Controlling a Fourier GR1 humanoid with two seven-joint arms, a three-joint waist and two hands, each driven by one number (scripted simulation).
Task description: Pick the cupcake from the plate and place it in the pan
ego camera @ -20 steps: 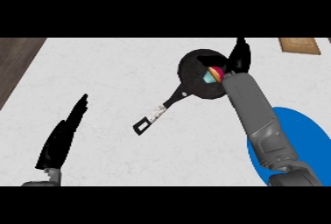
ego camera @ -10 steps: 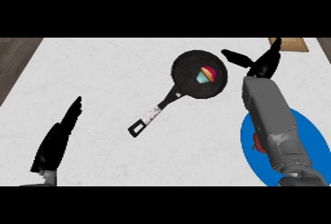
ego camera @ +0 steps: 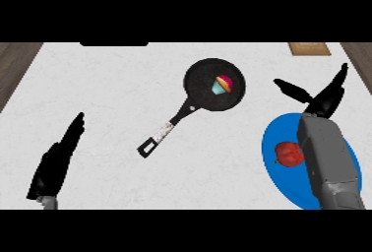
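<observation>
Head view | one cupcake [ego camera: 223,85] in one pan [ego camera: 213,91] | one plate [ego camera: 280,147] | right hand [ego camera: 323,98] spread | left hand [ego camera: 58,160] straight

The right hand [ego camera: 323,96] has drawn back from the pan [ego camera: 214,84], uncovering the cupcake [ego camera: 222,85] inside.

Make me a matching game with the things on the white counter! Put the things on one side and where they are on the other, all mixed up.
Things:
1. colourful cupcake
2. red round fruit
3. black frying pan
4. robot's left hand

Places:
A. on the blue round plate
B. straight, near the view's lower left
C. inside the pan
D. middle of the counter, handle pointing to the lower left

Pairs: 1-C, 2-A, 3-D, 4-B
</observation>
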